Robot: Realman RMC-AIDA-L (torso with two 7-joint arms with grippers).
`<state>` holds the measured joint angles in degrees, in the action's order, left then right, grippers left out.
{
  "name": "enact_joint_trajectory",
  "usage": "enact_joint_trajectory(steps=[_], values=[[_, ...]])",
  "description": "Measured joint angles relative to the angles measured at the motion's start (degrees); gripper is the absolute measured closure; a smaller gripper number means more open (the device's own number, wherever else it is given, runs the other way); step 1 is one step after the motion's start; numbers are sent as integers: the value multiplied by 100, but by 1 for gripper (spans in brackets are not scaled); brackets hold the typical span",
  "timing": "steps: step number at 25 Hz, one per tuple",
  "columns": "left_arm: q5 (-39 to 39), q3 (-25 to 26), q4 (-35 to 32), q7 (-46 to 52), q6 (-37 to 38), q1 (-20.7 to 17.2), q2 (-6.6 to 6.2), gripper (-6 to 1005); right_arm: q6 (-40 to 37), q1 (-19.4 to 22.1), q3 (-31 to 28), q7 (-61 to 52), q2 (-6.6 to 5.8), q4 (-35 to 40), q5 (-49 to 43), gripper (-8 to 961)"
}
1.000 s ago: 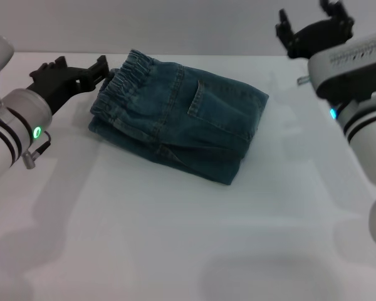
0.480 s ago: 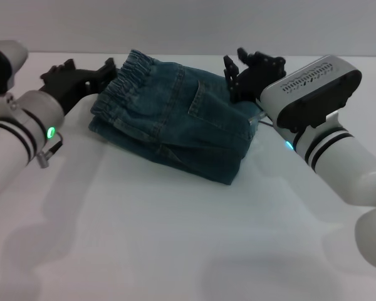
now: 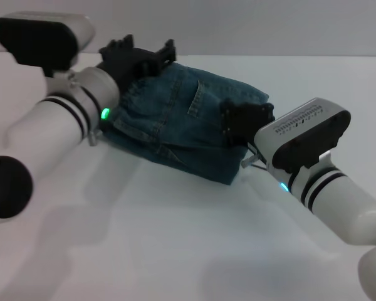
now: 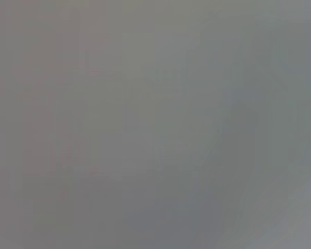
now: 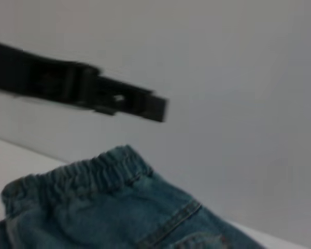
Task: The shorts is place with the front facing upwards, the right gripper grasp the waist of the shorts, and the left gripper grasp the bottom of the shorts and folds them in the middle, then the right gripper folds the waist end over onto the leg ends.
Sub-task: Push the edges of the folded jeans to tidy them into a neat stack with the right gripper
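Denim shorts (image 3: 194, 119) unmoved; both end effectors now over them, grip unclear.

A white table (image 3: 175, 251) carries the folded shorts (image 3: 188, 125).

One pair of shorts (image 3: 194, 125) is present, folded into a single bundle on one white table (image 3: 144, 238). One stitched pocket (image 3: 203, 103) is visible on its upper face. Two grippers are counted: the left gripper (image 3: 141, 58) and the right gripper (image 3: 241, 119).
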<state>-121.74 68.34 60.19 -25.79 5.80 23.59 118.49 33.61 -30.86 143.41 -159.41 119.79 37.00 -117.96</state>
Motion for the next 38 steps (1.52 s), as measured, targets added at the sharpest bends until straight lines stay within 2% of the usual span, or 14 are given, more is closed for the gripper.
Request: enact_joint_trajectory(steps=[3, 11, 23, 38], values=[[1, -306, -363, 273, 285, 270, -1, 155, -132, 47, 41, -3, 1, 19, 2, 954], [-17, -628, -947, 756, 573, 512, 5, 153, -442, 50, 24, -78, 1, -38, 19, 953], [-7, -914, -1396, 1035, 557, 418, -2, 155, -667, -90, -112, -88, -32, -235, 264, 954], [-1, -971, -1339, 1062, 504, 154, -19, 153, -816, -262, -680, -91, -78, -560, 231, 953]])
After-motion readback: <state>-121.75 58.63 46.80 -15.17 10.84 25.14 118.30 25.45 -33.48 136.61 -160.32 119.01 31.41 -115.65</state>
